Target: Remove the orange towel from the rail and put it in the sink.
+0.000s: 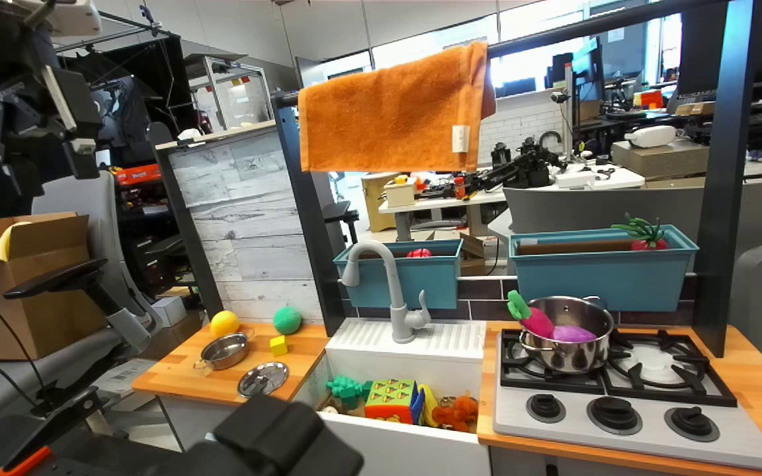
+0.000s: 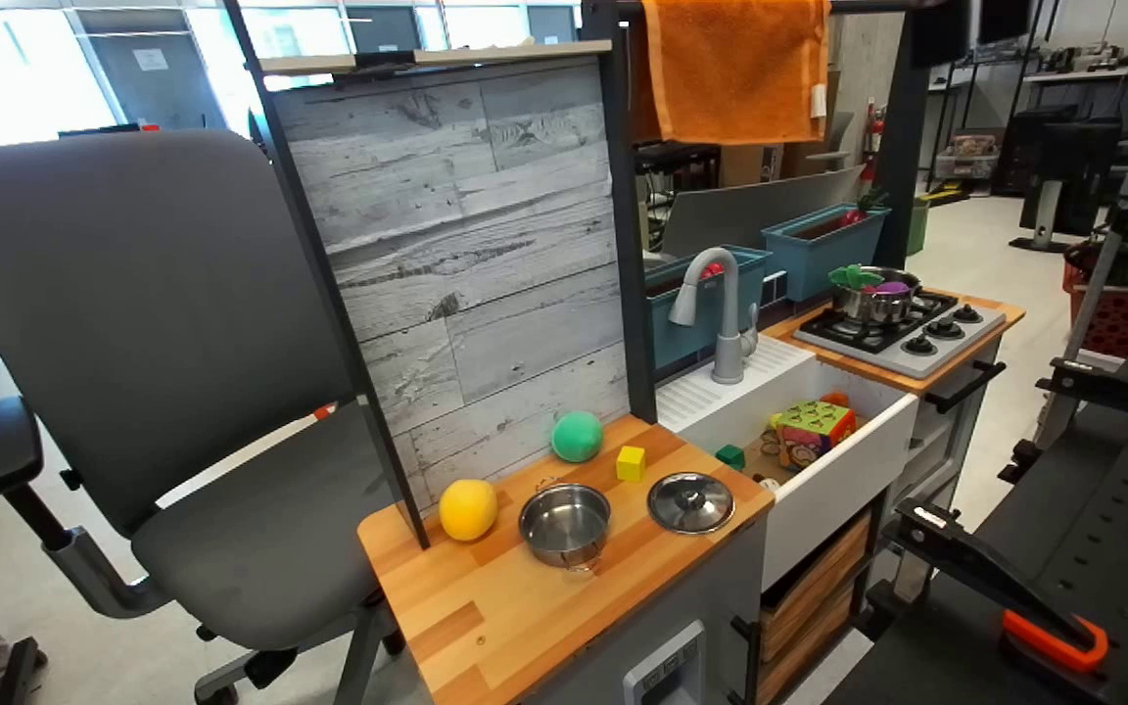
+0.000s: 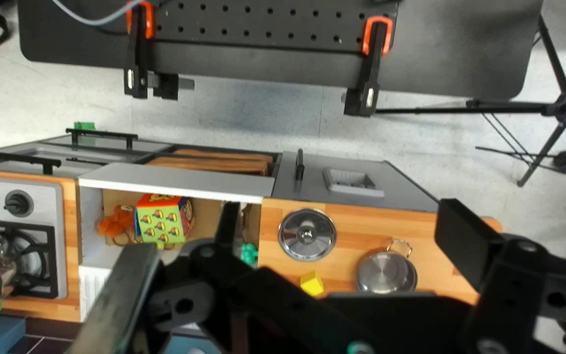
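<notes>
Two black robot fingers (image 3: 465, 241), spread wide apart. Fluffy orange cloth towel (image 1: 384, 109), folded over a black rail (image 1: 566, 32), well apart from the fingers, to their right in an exterior view. Lower than the fingers, white sink (image 1: 414, 371) with bright toy cube (image 1: 389, 400) inside. Between the fingers in the wrist view, round shiny metal lid (image 3: 307, 235), small yellow cube (image 3: 311, 283).
</notes>
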Controlling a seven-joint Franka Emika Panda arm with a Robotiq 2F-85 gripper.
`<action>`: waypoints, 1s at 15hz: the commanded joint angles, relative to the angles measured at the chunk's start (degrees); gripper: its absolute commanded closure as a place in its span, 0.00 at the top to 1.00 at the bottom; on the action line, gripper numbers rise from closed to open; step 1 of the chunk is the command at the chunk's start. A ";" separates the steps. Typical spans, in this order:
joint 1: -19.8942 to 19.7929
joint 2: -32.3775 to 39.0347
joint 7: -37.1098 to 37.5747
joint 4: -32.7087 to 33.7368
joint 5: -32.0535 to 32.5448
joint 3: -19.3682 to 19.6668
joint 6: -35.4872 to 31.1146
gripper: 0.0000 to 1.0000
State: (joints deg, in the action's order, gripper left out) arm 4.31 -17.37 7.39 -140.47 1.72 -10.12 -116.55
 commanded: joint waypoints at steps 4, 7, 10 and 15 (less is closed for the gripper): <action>-0.12 2.89 0.11 -0.70 -8.16 4.93 -20.97 1.00; 0.04 7.02 -0.99 3.20 -15.06 7.60 -27.48 1.00; 0.31 11.63 -3.24 8.90 -23.67 10.01 -32.38 1.00; -1.11 23.04 -3.56 23.76 -38.28 10.69 -37.45 1.00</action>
State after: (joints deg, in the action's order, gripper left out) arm 3.90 -2.23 4.22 -126.57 -29.42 0.53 -151.82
